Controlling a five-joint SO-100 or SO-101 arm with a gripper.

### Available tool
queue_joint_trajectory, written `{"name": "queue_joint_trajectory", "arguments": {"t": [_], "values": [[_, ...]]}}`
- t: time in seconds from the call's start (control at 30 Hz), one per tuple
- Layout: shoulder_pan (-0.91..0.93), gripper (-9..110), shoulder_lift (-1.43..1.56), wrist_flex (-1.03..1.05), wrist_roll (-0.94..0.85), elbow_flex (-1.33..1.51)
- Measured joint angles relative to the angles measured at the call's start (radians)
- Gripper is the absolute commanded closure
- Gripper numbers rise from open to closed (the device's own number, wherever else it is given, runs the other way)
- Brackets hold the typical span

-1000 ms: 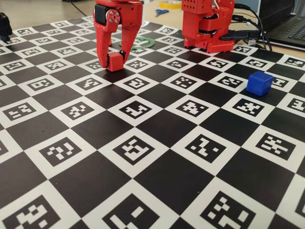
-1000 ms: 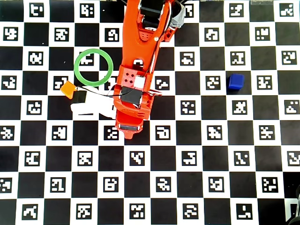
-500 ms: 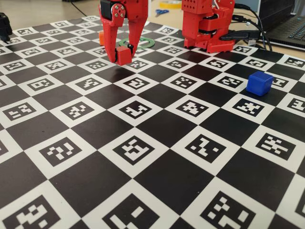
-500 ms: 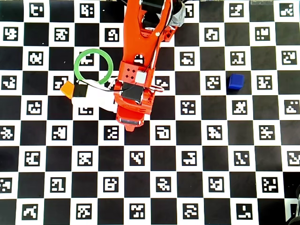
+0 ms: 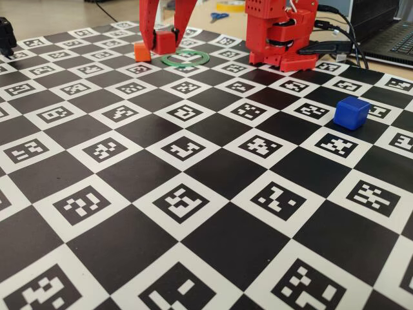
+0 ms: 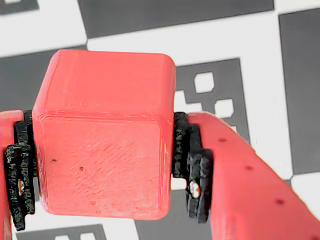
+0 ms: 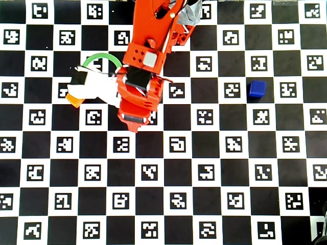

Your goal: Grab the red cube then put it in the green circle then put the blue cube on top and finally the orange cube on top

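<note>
One red cube (image 6: 102, 135) clamped between fingers (image 6: 192, 165); one blue cube (image 5: 351, 112), one orange cube (image 5: 142, 52).

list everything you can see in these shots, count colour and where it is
red cube: 1, red, clamped between the gripper fingers, far left of the board in the fixed view
orange cube: 1, orange, on the board just left of the red cube in the fixed view
green circle: 1, green ring, flat on the board just right of the red cube in the fixed view, centre empty
blue cube: 1, blue, alone on the right side of the board
checkerboard mat: 1, black and white with coded markers, covers the table
scissors: 1, blue handles, beyond the board
laptop: 1, dark, far right edge
gripper: 1, red with black pads, shut on the red cube
arm base: 1, red, far side of the board
</note>
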Motion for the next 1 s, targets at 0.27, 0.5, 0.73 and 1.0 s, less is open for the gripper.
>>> {"name": "queue_joint_trajectory", "arguments": {"t": [0.27, 0.5, 0.73, 1.0], "values": [[0.195, 93, 0.051, 0.078, -0.209, -0.006], [0.354, 93, 0.060, 0.132, -0.420, -0.018], [0.460, 93, 0.141, 0.155, -0.584, -0.012], [0.545, 93, 0.284, 0.107, -0.758, 0.173]]}}
